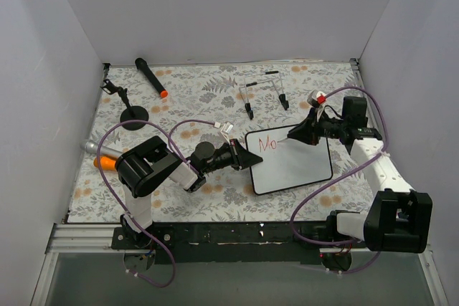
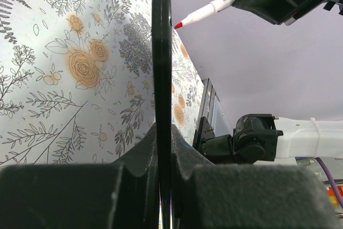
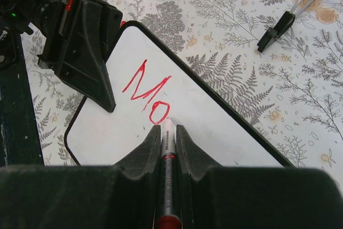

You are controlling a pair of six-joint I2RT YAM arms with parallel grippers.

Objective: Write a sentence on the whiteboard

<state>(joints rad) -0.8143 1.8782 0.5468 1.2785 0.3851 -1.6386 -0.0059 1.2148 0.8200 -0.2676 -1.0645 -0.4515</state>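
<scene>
The whiteboard (image 1: pixel 290 166) is held up above the floral table, white with a thin black frame. Red lettering "Mo" (image 1: pixel 268 142) stands at its upper left, also clear in the right wrist view (image 3: pixel 147 92). My left gripper (image 1: pixel 247 159) is shut on the board's left edge (image 2: pixel 161 68), seen edge-on in the left wrist view. My right gripper (image 1: pixel 297 134) is shut on a red marker (image 3: pixel 167 154), its tip just right of the "o" on the board (image 3: pixel 214 127). The marker tip shows in the left wrist view (image 2: pixel 198 14).
A black microphone with orange end (image 1: pixel 151 77) lies at the back left. A small black stand (image 1: pixel 133 114) and an orange and grey object (image 1: pixel 100 155) are at the left. A wire stand (image 1: pixel 264 91) lies behind the board.
</scene>
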